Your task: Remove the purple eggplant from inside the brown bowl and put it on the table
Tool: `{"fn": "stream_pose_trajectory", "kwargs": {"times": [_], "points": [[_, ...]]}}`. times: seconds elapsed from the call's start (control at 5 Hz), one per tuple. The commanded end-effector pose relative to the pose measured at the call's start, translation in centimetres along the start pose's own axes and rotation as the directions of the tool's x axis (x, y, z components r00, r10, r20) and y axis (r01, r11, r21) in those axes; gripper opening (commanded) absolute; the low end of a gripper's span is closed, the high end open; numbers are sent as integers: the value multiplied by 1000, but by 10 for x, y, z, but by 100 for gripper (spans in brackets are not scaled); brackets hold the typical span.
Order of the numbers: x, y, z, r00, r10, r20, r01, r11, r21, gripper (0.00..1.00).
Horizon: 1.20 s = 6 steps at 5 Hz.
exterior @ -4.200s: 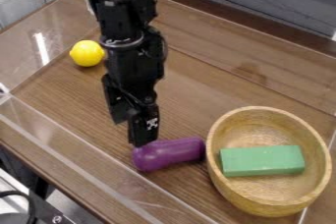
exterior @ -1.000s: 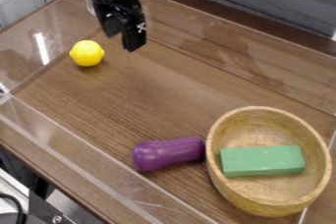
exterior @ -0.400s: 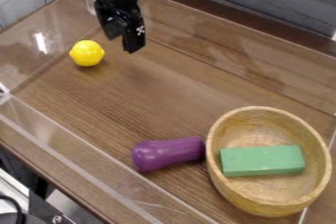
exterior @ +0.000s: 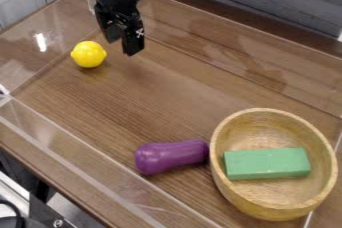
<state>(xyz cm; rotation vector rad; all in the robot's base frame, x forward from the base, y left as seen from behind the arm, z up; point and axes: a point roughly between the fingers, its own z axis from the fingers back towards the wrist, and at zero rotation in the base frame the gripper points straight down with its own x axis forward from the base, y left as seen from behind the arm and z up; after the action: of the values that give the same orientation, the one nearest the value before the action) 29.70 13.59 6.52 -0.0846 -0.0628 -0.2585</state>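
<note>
The purple eggplant (exterior: 171,156) lies on its side on the table (exterior: 201,82), just left of the brown bowl (exterior: 274,198) and outside it. The light wooden bowl sits at the front right and holds a green rectangular block (exterior: 267,163). My black gripper (exterior: 124,40) hangs over the far left part of the table, pointing down, open, with nothing between its fingers. It is far from the eggplant and close to a yellow ball.
A yellow ball (exterior: 88,55) rests on the table just left of the gripper. Low clear acrylic walls (exterior: 54,142) run along the table's edges. A grey plank wall stands behind the table.
The gripper has drifted slightly left and down near the yellow ball, staying open. The eggplant, bowl and block have not moved.
</note>
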Motion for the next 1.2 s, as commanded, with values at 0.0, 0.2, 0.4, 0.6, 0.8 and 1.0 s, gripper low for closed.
{"fn": "stream_pose_trajectory", "kwargs": {"times": [0.0,0.2,0.4,0.6,0.8,1.0], "points": [[8,14,14,999,12,47,-14,999,42,100],[8,21,10,999,20,42,-22,999,39,100],[9,25,6,999,26,35,-28,999,36,100],[10,30,2,999,32,32,-33,999,34,100],[13,34,-2,999,36,30,-37,999,33,100],[16,38,-4,999,40,31,-41,999,33,100]]}}
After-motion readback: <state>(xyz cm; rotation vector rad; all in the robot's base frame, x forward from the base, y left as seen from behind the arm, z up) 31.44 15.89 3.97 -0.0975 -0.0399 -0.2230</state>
